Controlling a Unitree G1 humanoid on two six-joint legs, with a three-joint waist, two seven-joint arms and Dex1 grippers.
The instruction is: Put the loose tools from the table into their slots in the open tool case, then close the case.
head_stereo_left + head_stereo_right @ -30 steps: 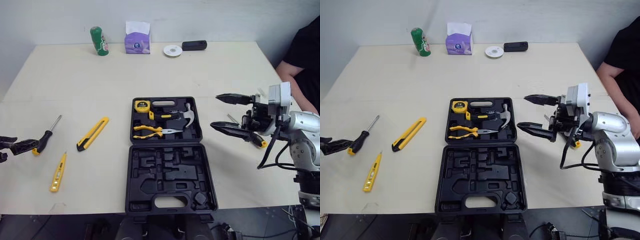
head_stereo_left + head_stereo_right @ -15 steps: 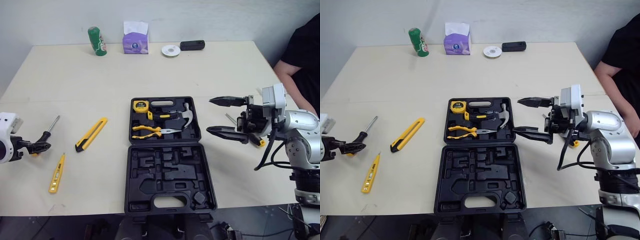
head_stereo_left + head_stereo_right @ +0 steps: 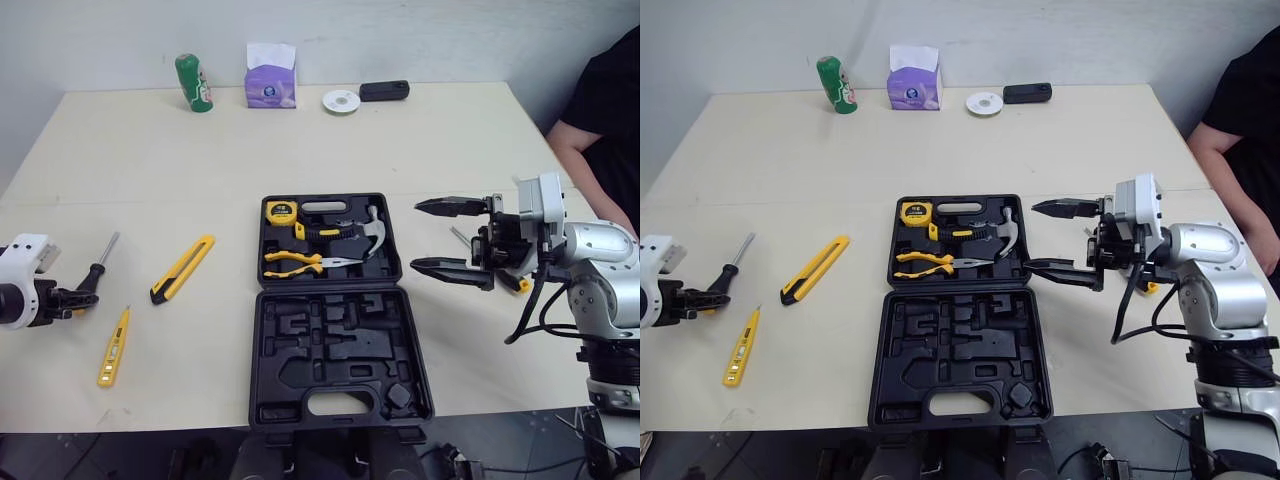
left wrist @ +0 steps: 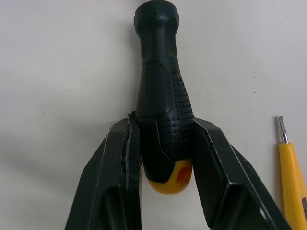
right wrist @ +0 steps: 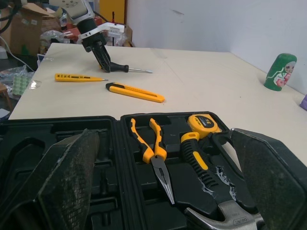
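The open black tool case [image 3: 262, 340] lies mid-table with a tape measure [image 3: 284, 210], pliers [image 3: 300, 262] and a hammer [image 3: 350, 232] in its far half. At the table's left edge my left gripper [image 3: 87, 296] is shut on the black, yellow-capped handle of a screwdriver [image 4: 163, 96] that lies on the table. A yellow utility knife [image 3: 184, 268] and a yellow tester screwdriver [image 3: 114, 346] lie nearby. My right gripper [image 3: 420, 235] hangs open just right of the case, holding nothing. Behind it lies a small yellow-handled tool [image 3: 520, 284], partly hidden.
Along the far edge stand a green figure [image 3: 193, 82], a purple tissue box [image 3: 271, 75], a white disc [image 3: 341, 100] and a black device [image 3: 385, 90]. A person in black [image 3: 600, 120] sits at the right side.
My left gripper has come down onto the screwdriver handle and shut on it. The right gripper has drifted slightly left toward the case, still open.
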